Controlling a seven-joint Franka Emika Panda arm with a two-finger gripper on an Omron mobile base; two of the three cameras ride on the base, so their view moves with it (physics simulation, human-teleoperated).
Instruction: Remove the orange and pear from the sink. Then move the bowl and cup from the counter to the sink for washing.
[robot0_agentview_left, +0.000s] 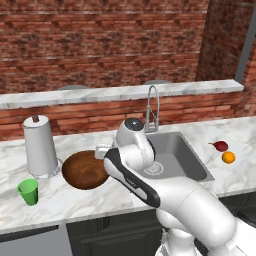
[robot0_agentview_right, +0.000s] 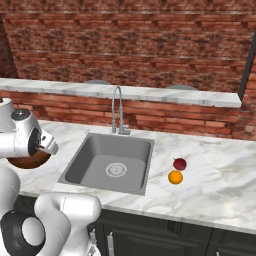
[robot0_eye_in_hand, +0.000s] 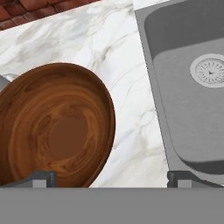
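Wooden bowl (robot0_eye_in_hand: 54, 127) sits on the counter (robot0_eye_in_hand: 131, 109) at nine o'clock of the sink (robot0_eye_in_hand: 192, 109); gripper (robot0_eye_in_hand: 111, 177) hovers above, jaws wide, empty.

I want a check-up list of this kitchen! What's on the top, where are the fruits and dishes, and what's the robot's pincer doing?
Surface: white marble counter with a grey sink set into it.
Job's things: orange and pear lie on the counter right of the sink, close together. The sink holds no fruit. Brown wooden bowl sits on the counter left of the sink. Green cup stands upright further left.
Clutter: paper towel roll stands behind the bowl and cup.
Grippers: pincer open, empty, above the counter between bowl and sink.
Cables: nothing seen.
Surroundings: tap behind the sink, brick wall, higher marble ledge, dark cabinets below.
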